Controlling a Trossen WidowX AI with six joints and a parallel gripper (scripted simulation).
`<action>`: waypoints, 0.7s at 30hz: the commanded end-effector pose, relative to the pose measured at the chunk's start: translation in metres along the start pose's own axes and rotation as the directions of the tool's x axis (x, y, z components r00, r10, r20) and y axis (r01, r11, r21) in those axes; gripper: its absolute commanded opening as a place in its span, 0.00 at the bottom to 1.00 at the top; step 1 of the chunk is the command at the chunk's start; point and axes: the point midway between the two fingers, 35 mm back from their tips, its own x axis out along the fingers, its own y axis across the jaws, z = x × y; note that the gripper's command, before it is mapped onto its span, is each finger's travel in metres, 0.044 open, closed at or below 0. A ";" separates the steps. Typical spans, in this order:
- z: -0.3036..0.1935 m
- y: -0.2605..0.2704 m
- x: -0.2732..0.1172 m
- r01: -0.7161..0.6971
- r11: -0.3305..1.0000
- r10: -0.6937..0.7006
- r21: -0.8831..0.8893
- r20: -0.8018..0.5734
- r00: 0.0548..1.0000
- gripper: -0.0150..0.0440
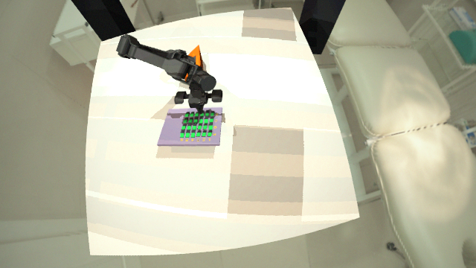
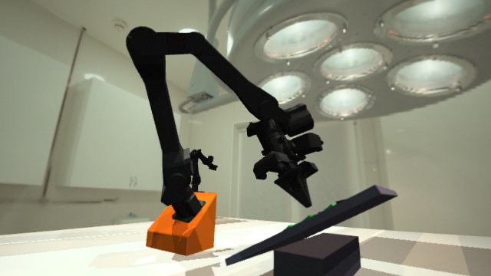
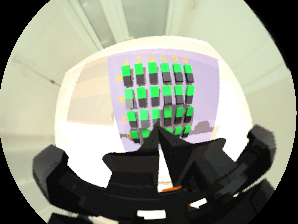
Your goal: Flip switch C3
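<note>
The lilac switch panel [image 1: 169, 130] [image 2: 357, 207] [image 3: 115, 70] is tilted, with its far edge higher, and carries green and dark rocker switches in rows A to D and columns 1 to 6. Switch C3 [image 3: 156, 114] shows its green far half in the wrist view; the fingertips partly cover its near half, and which end is raised I cannot tell. My gripper [image 1: 201, 111] [image 2: 309, 206] [image 3: 156, 128] is shut and empty, fingertips together. It points down over the near part of the panel, with a gap above the surface in the exterior view. Some row D switches are hidden behind the fingers.
A dark block [image 2: 316, 253] supports the panel from below. The arm's orange base [image 1: 197, 53] [image 2: 201, 230] stands on the near side of the panel. Neighbouring switches C2 [image 3: 144, 120] and C4 [image 3: 167, 115] lie close on either side of C3.
</note>
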 end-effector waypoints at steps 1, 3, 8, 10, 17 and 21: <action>-0.003 -0.002 0.006 0.009 1.000 -0.009 -0.006 -0.006 1.000 0.25; -0.003 -0.002 0.008 0.009 1.000 -0.009 -0.006 -0.006 1.000 0.25; -0.003 -0.002 0.015 0.008 1.000 -0.009 -0.006 -0.006 1.000 0.25; -0.003 -0.002 0.018 0.009 1.000 -0.009 -0.006 -0.005 1.000 0.25; -0.003 -0.002 0.020 0.009 1.000 -0.009 -0.006 -0.005 1.000 0.25; -0.003 -0.002 0.020 0.009 1.000 -0.009 -0.006 -0.005 1.000 0.25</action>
